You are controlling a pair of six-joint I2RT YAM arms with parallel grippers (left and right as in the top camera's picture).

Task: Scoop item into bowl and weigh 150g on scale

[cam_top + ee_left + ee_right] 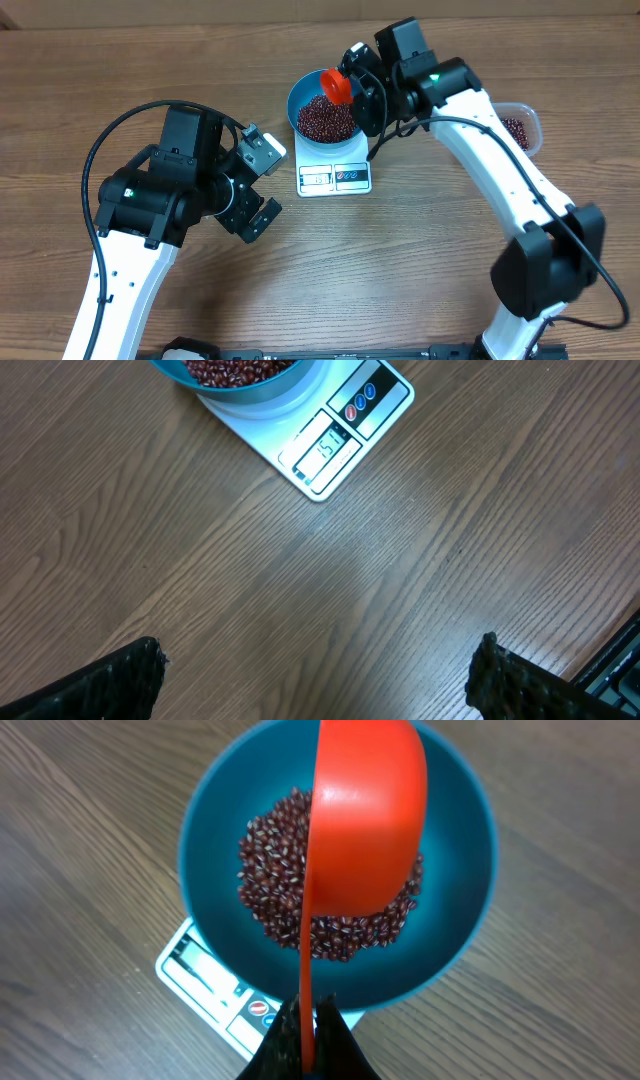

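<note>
Count by kind:
- 1 round deep bright-blue bowl [294, 108]
- 1 flat white square kitchen scale [335, 178]
- 1 small orange-red plastic measuring scoop [337, 86]
- 1 clear rounded-rectangular plastic container [534, 122]
- small dark red-brown beans [322, 118]: too many to count, in 2 heaps, one in the bowl and one in the container
- 2 white-and-black robot arms with one two-finger gripper each: left gripper [268, 185], right gripper [358, 88]
- 1 brown wooden table [100, 60]
</note>
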